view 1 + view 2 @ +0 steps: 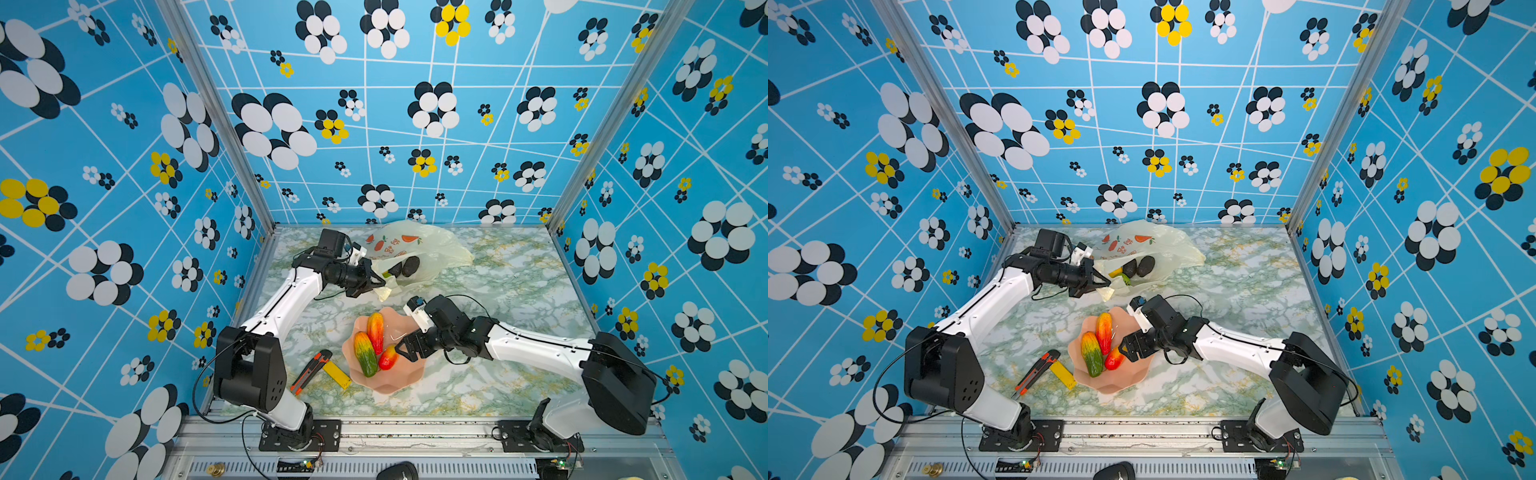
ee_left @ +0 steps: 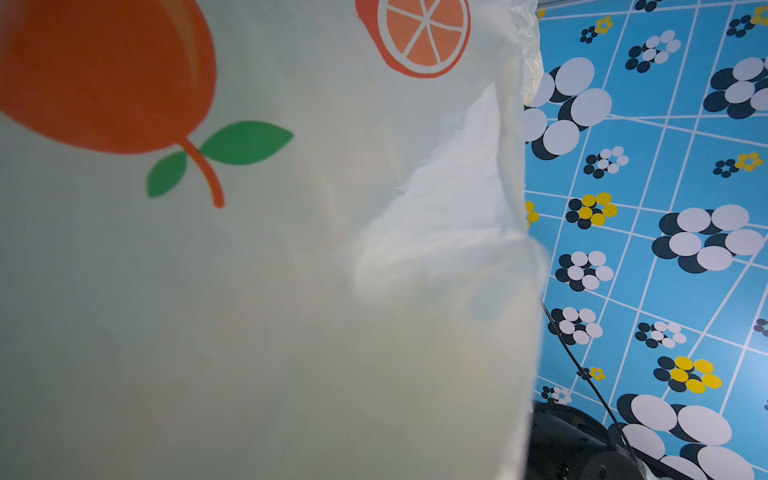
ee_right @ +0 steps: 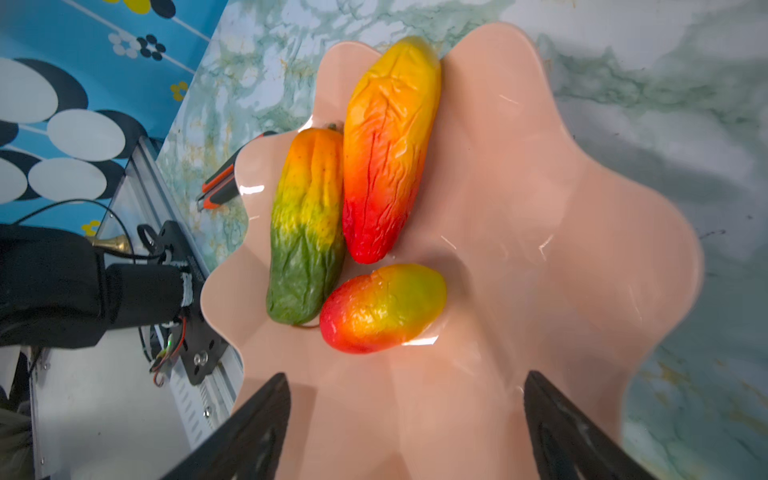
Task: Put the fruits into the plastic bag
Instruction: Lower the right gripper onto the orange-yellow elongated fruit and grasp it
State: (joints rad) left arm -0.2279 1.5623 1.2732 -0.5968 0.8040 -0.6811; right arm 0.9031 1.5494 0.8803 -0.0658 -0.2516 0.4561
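Note:
The plastic bag lies at the back of the table, with two black bumpy ovals inside it. My left gripper is shut on the bag's near edge and holds it up. The bag fills the left wrist view and hides the jaws there. The pink bowl holds three fruits: a red-yellow mango, a green-orange piece and an orange-red piece. My right gripper is open over the bowl beside the mango, holding nothing.
An orange-black utility knife and a flat yellow block lie just left of the bowl. Blue patterned walls enclose the table on three sides. A yellow and a green piece show at the bag's mouth.

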